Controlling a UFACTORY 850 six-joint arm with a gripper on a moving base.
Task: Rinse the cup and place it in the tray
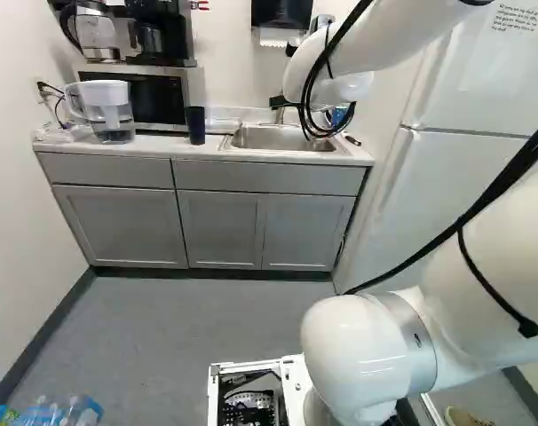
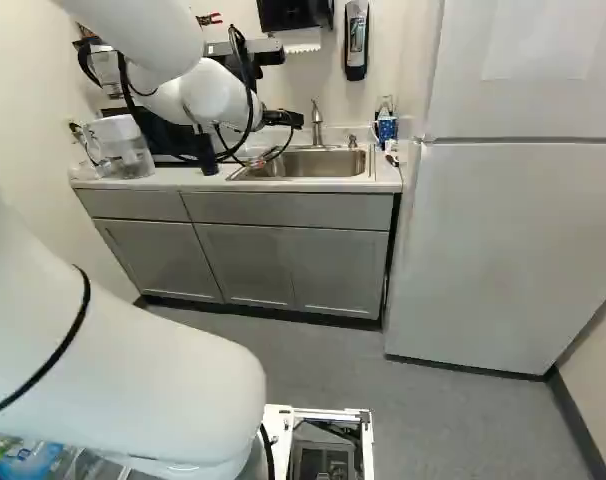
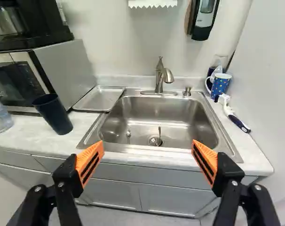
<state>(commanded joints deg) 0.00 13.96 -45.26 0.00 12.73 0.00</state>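
Cup (image 3: 54,115), probably navy, upright on counter (image 3: 32,136) near tray (image 3: 100,98), pincer (image 2: 295,120) spread wide

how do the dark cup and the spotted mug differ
The dark cup is plain; the spotted mug is bright blue with dots. The dark cup is taller than the spotted mug. The spotted mug has a handle; the dark cup shows none. Both stand on the counter.
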